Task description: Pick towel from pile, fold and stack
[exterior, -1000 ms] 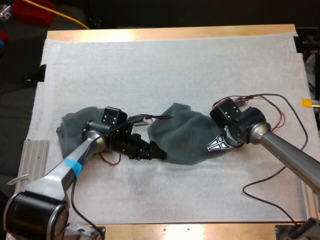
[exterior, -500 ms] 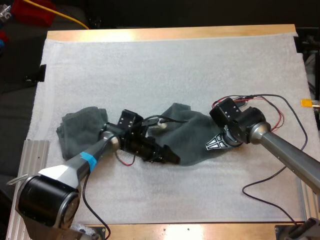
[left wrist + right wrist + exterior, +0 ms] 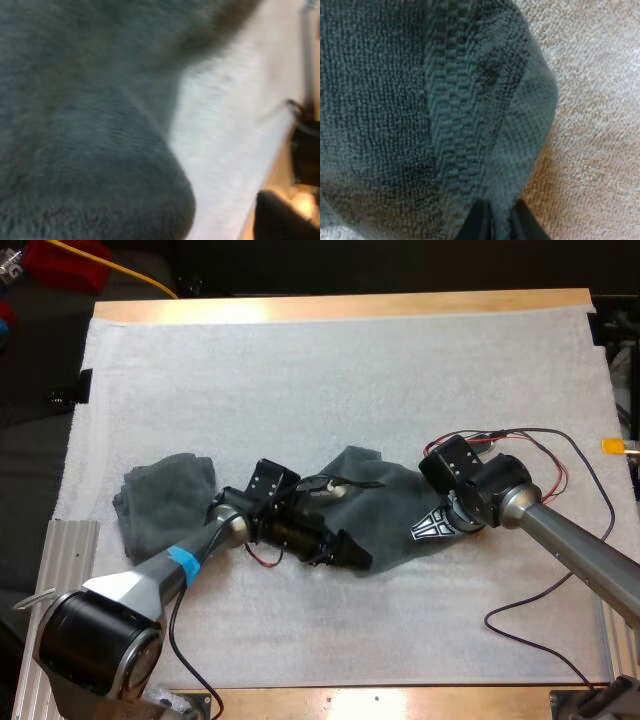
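Observation:
A dark grey-green towel [image 3: 385,502] lies crumpled in the middle of the white mat [image 3: 330,380]. My left gripper [image 3: 352,552] is at its near left edge, low on the mat and wide open on the towel, whose cloth [image 3: 75,125] bunches up close in the left wrist view. My right gripper [image 3: 432,527] is at the towel's right end. Its fingertips [image 3: 479,220] pinch a hemmed corner of the towel [image 3: 395,100] a little above the mat. A second grey-green towel [image 3: 160,505] lies loosely heaped at the left, behind my left arm.
A metal rail [image 3: 65,550] runs along the table's near left side. A loose black cable [image 3: 545,630] trails over the mat at the near right. Bare mat [image 3: 330,380] stretches toward the wooden far edge [image 3: 340,308].
My left gripper has slid to the right along the towel's near edge, and the towel's left part has stayed about where it was. The right gripper has stayed at the right end.

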